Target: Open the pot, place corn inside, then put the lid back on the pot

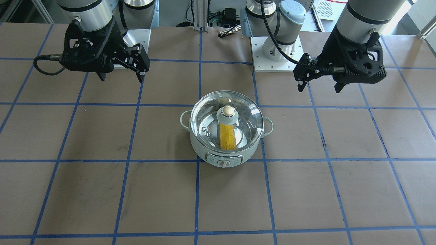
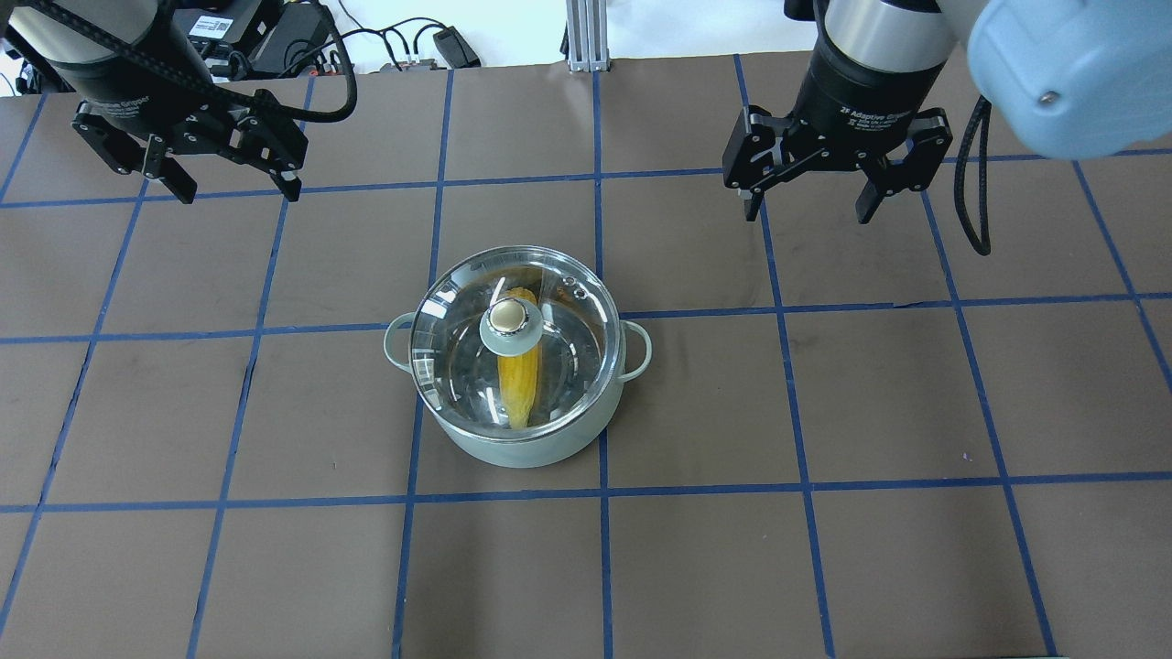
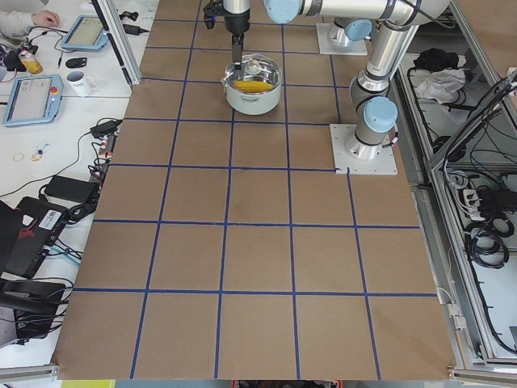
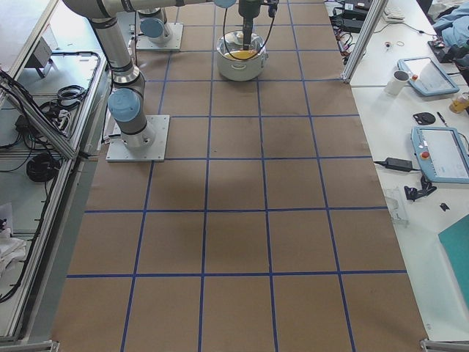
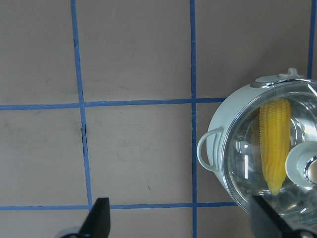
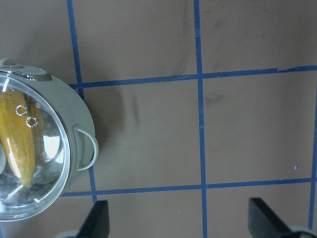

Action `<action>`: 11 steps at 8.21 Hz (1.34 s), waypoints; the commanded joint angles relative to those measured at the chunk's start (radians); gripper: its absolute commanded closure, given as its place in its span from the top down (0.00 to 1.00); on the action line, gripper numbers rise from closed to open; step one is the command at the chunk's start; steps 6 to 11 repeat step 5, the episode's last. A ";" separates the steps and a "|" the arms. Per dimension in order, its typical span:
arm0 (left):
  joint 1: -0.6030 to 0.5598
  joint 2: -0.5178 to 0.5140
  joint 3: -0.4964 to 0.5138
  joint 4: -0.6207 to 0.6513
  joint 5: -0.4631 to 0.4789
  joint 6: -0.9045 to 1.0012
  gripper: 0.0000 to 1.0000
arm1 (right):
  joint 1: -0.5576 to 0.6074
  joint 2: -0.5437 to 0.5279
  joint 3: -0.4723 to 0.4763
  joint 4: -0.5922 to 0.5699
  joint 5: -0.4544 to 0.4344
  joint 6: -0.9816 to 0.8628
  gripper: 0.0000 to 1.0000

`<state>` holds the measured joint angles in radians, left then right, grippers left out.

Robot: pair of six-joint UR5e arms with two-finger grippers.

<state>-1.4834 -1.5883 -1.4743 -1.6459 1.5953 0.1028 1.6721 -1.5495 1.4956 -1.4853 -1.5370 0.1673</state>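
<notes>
Two grippers hang above the worktop, one off to each side of the pot, and neither touches anything. Your left gripper has its jaws spread wide with nothing between them. Your right gripper is spread the same way and is just as empty.

You find the pot well away from every corner, about midway between the robot's edge and the operators' edge and roughly level between the two arms. Its white dial faces the operators' edge, and its two loop handles point toward the worktop's ends.

You can see the lid seated flat on the pot's rim, with its beige knob at the centre. Through the glass the corn lies on the steel floor of the pot. Its thick end is toward the dial, and its tapered tip points toward the robot's edge.
</notes>
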 commanded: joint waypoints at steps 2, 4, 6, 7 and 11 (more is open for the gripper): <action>0.000 -0.001 -0.001 0.000 0.000 0.000 1.00 | 0.000 0.000 0.000 0.000 -0.002 0.000 1.00; 0.000 -0.001 -0.001 0.001 0.000 0.000 1.00 | 0.000 -0.001 0.000 0.006 -0.002 0.000 1.00; 0.000 -0.001 -0.001 0.001 0.000 0.001 1.00 | 0.000 0.000 0.002 0.008 -0.002 0.001 1.00; 0.000 -0.001 -0.001 0.001 0.000 0.001 1.00 | 0.000 0.000 0.002 0.008 -0.002 0.001 1.00; 0.000 -0.001 -0.001 0.001 0.000 0.001 1.00 | 0.000 0.000 0.002 0.008 -0.002 0.001 1.00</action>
